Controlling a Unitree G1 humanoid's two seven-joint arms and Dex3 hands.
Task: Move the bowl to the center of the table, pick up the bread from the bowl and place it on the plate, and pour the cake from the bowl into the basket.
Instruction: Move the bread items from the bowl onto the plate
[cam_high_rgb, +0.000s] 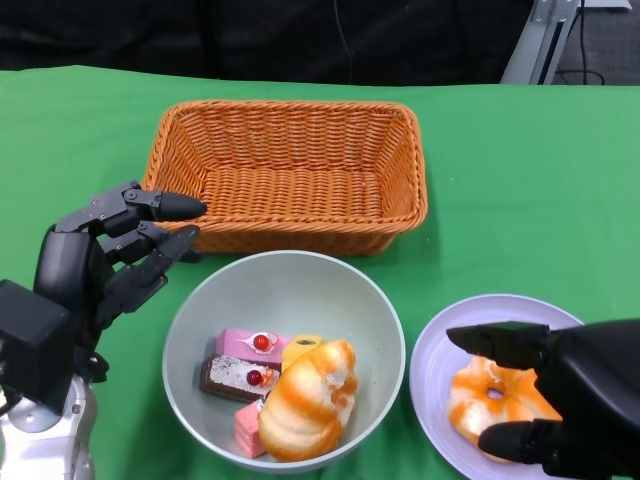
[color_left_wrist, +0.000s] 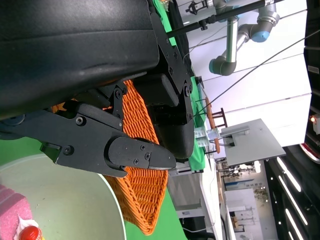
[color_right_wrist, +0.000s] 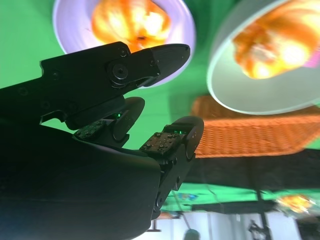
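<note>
Grey bowl centred, one bread plated; right hand open above it, left hand open; second bread next

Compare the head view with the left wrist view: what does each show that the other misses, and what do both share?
The head view shows the purple plate with a bread on it, the right hand open above it, and a second bread in the bowl among small cakes. Only the left wrist view shows a grey robot arm in the room beyond the table. Both show the left hand open, the bowl, the orange basket and a pink cake.
</note>
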